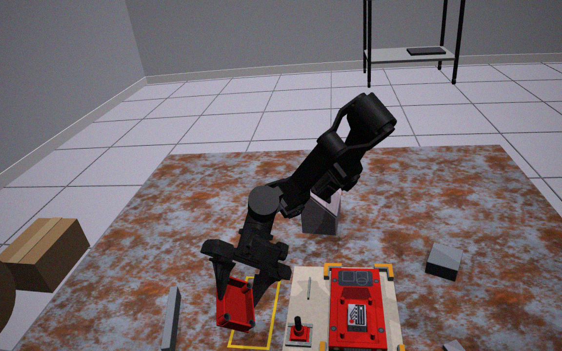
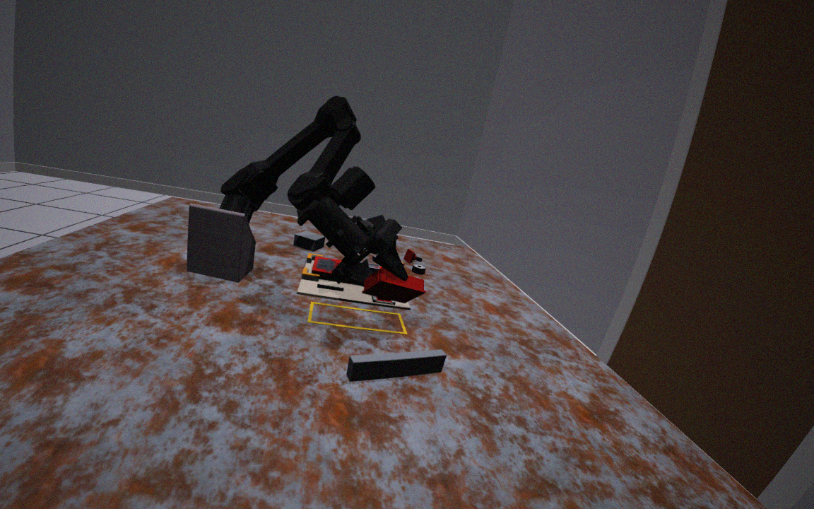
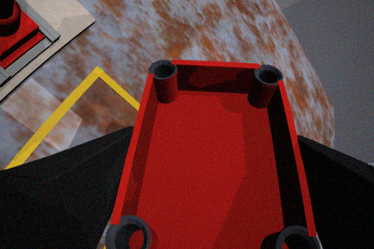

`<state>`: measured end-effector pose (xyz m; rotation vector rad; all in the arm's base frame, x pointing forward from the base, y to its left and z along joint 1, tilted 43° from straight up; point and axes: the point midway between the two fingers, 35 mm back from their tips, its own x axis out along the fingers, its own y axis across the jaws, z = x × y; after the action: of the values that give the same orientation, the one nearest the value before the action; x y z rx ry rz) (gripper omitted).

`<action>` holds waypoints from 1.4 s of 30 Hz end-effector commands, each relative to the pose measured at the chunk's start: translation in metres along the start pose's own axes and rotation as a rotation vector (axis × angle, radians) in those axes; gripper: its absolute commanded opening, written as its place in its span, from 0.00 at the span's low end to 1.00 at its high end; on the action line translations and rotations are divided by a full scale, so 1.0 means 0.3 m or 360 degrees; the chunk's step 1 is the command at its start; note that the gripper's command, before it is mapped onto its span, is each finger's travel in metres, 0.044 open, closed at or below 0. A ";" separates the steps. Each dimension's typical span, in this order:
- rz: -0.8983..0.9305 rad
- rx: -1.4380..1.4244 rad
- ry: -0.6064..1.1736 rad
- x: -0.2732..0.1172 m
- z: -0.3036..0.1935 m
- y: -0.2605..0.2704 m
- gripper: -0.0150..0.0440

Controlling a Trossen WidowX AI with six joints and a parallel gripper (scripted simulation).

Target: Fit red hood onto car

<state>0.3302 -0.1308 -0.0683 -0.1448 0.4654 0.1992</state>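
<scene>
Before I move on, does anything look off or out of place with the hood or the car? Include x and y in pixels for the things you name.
The hood [image 1: 235, 304] [image 2: 395, 284] [image 3: 195, 144] looks odd: the tool [image 1: 235, 296] [image 2: 375, 275] holds it tilted, with its hollow side and corner holes facing up, though it should sit flat roof up. The car [image 1: 356, 301] and its engine [image 1: 356, 317] look fine.

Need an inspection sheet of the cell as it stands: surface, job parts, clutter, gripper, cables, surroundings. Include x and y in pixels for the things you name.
Surface: rust-and-grey mottled table top.
Hood [image 1: 235, 305] [image 2: 394, 285] [image 3: 191, 156]: held off the table, open side up, not fitted.
Chassis [image 1: 337, 301]: in jig, pegs bare.
Engine block [image 1: 356, 317]: on deck.
Clutter: grey bar [image 1: 171, 318] [image 2: 396, 365], grey block [image 1: 443, 262] [image 2: 309, 242], red piece with black knob [image 1: 299, 334].
Gripper [image 1: 237, 299] [image 2: 372, 275]: shut on hood.
Cables: nothing seen.
Surroundings: taped carton [image 1: 43, 257], shelf unit [image 1: 410, 59], tiled floor, grey walls.
</scene>
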 end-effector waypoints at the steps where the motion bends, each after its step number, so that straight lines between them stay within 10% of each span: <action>1: -0.0001 -0.0143 -0.0004 0.002 0.002 -0.002 0.25; 42: -0.0002 -0.1805 -0.0002 0.012 -0.018 0.026 0.25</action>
<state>0.3310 -0.1260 -0.0728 -1.1702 0.3135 0.4280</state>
